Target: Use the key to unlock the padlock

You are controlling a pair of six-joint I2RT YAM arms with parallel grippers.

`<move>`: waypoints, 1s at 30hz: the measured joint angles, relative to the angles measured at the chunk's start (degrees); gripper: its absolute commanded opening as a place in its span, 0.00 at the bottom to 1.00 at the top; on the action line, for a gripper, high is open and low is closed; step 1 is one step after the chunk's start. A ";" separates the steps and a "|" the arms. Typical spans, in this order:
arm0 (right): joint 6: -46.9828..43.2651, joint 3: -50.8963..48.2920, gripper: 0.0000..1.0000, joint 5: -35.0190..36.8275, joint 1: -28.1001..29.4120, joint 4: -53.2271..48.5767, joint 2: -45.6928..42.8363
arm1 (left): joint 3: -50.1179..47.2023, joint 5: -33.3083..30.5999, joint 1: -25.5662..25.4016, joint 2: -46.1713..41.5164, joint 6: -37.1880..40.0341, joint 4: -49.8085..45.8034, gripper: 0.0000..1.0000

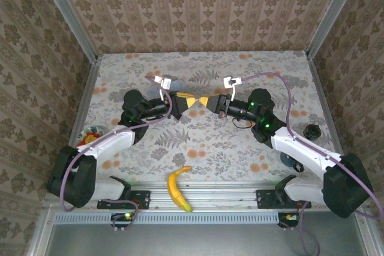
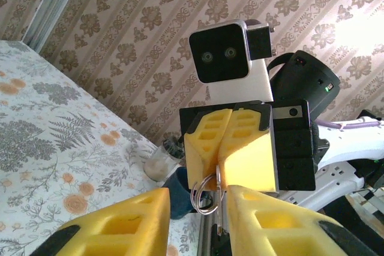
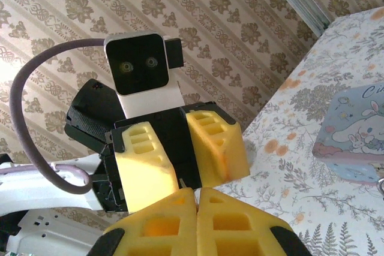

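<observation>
Top external view, left to right: left gripper [image 1: 188,100] raised, yellow jaws apart, nose to nose with right gripper [image 1: 206,101]. Left wrist view shows what lies between them: slim silvery metal key [image 2: 220,211] on thin wire ring [image 2: 203,199], dangling from right gripper's tips, which are pressed together on its ring end. Key hangs within the gap of the left jaws; contact unclear. Judgement: key light, stiff, slick, apt to swing on ring. Best pinched flat across the head, blade left free. Right wrist view, far right: pale blue rectangular tin [image 3: 354,142].

Slim silvery key [image 2: 220,208], hanging upright in midair.
</observation>
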 measured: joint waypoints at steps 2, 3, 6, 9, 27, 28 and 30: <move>0.00 0.00 0.00 0.00 0.00 0.00 0.09 | 0.00 0.61 0.00 1.01 -1.33 2.14 0.25; 0.00 0.00 0.00 0.00 0.00 0.00 0.11 | 0.00 0.92 0.00 1.44 -2.05 3.17 0.25; 0.00 0.00 0.00 0.00 0.00 0.00 0.20 | 0.00 1.92 0.00 2.49 -3.98 6.08 0.20; 0.00 0.09 0.00 0.00 0.00 -0.02 0.44 | 0.02 2.82 0.00 3.34 -5.29 8.07 0.06; -10.38 2.03 0.36 0.50 -0.04 -12.74 -5.88 | 9.44 1.57 -1.09 -8.81 22.29 -35.32 0.00; -12.15 2.03 0.37 0.44 -0.02 -14.12 -7.39 | 12.07 0.76 -1.49 -9.99 27.39 -42.12 0.00; -15.61 2.05 0.37 0.02 0.26 -16.70 -10.21 | 16.00 -0.17 -2.01 -11.50 35.23 -51.82 0.00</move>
